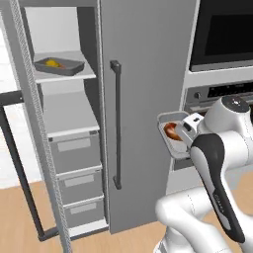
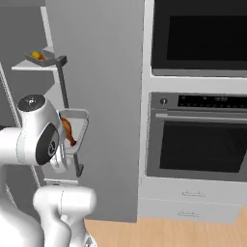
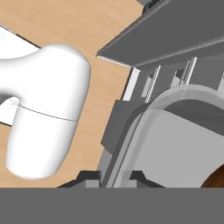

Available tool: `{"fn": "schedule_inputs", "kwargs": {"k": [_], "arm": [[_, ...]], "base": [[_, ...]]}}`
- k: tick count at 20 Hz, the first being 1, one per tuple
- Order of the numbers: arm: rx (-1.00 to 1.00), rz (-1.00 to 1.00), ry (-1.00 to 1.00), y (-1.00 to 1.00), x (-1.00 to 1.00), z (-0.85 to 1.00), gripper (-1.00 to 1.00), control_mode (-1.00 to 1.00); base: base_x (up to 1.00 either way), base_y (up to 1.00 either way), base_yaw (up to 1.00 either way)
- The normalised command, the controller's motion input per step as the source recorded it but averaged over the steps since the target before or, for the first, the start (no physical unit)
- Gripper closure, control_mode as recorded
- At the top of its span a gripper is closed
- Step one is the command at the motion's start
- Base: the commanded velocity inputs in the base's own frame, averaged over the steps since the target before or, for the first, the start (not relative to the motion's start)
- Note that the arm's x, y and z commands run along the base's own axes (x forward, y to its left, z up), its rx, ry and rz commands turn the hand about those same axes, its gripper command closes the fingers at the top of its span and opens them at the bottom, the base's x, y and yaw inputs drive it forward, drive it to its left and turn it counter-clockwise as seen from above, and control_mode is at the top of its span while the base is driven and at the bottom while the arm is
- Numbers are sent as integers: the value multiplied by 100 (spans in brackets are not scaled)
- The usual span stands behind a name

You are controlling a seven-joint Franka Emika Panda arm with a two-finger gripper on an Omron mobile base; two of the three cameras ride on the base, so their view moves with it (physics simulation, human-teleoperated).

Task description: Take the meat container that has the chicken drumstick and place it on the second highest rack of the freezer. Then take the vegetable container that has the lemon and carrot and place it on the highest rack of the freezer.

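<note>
The meat container (image 1: 170, 133) hangs in the air in front of the closed fridge door (image 1: 143, 99), held roughly level, with the drumstick (image 1: 171, 130) lying on its floor. The fingers (image 3: 114, 177) pinch its clear rim, one tip on each side of the wall, as the hand view shows.

Tilting is probably the main risk: the drumstick could slide over the rim and drop to the floor (image 1: 29, 217) unless the wrist stays level during the move. The grip is on a thin edge only, so a quick swing could let the container twist or slip out. The route to the open freezer (image 1: 64, 123) leads left past the long dark handle (image 1: 116, 123) and the edge of the closed door; a wide sweep could knock the container against either. The freezer door (image 1: 20, 99), swung open at the far left, narrows the way in from that side.

Inside the freezer, the top rack (image 1: 69, 74) already carries the vegetable container (image 1: 58, 65). The rack below it (image 1: 69, 116) is bare, and this I judge to be the target; the gap between the two is modest, so a tilted entry may catch the upper rack. Below are three grey drawers (image 1: 76, 148).

To the right stands a built-in oven (image 2: 198, 135) with a dark-screened unit (image 2: 198, 34) above it. The floor is light wood.
</note>
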Motion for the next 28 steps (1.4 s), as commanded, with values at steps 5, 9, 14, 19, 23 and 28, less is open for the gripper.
{"fn": "schedule_inputs", "kwargs": {"k": [5, 9, 14, 19, 23, 28], "arm": [[0, 0, 0, 0, 0, 0, 100, 100], [0, 0, 0, 0, 0, 0, 100, 100], [0, 0, 0, 0, 0, 0, 100, 100], [0, 0, 0, 0, 0, 0, 100, 100], [0, 0, 0, 0, 0, 0, 100, 100], [0, 0, 0, 0, 0, 0, 100, 100]], "base": [[1, 93, 5], [21, 42, 20], [24, -4, 17], [29, 0, 11], [40, 0, 5], [55, 0, 2]]}}
